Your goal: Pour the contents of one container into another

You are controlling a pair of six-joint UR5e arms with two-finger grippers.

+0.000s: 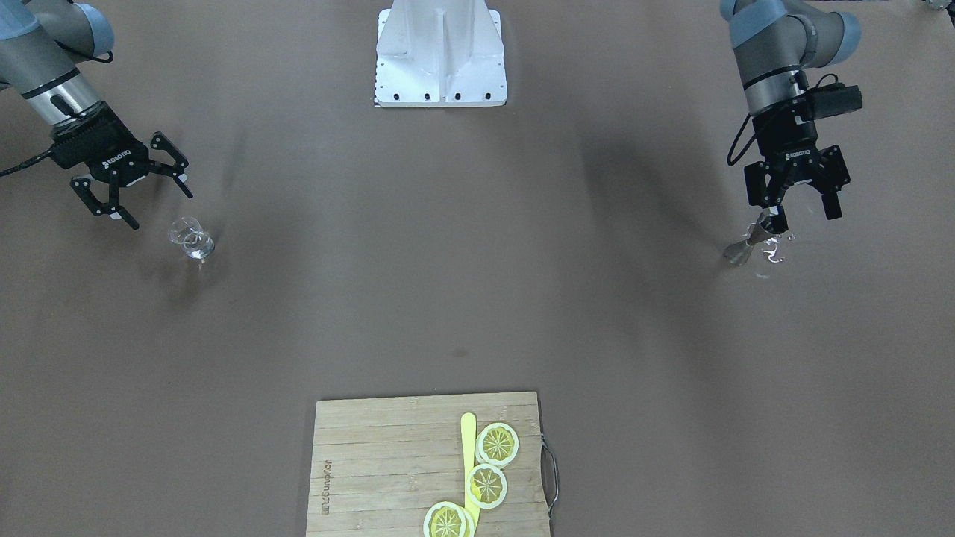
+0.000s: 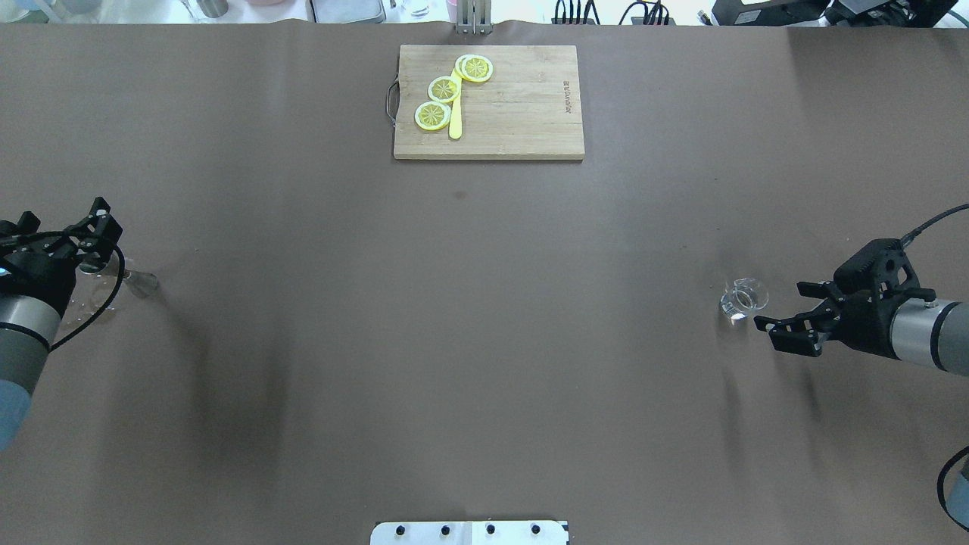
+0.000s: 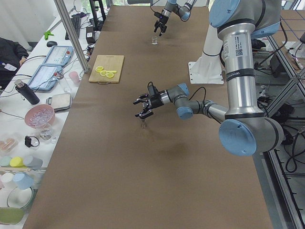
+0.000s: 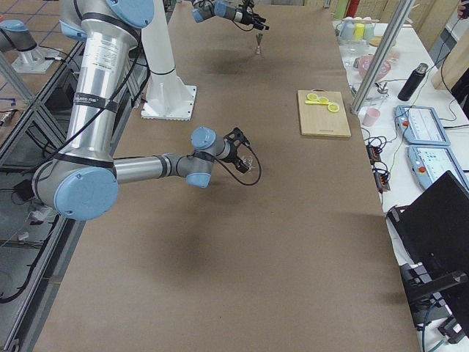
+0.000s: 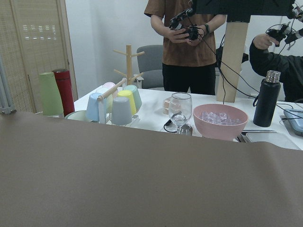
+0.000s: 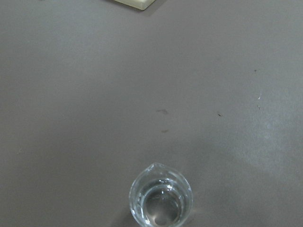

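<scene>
A small clear glass beaker (image 1: 192,239) with a pouring lip stands on the brown table; it looks to hold a little clear liquid (image 6: 161,202). My right gripper (image 1: 161,209) hovers open just beside it, apart from it, also in the overhead view (image 2: 780,304). At the table's other end is a grey metal double-cone jigger, partly hidden; I cannot tell whether it stands or lies. My left gripper (image 1: 806,218) is open directly over it, one finger overlapping it. The left wrist view shows neither jigger nor fingers.
A bamboo cutting board (image 2: 522,113) with lemon slices (image 2: 443,89) and a yellow knife lies at the table's far middle. The white robot base (image 1: 440,56) sits between the arms. Beyond the far edge a side table holds cups, a pink bowl (image 5: 219,120) and bottles; operators stand there.
</scene>
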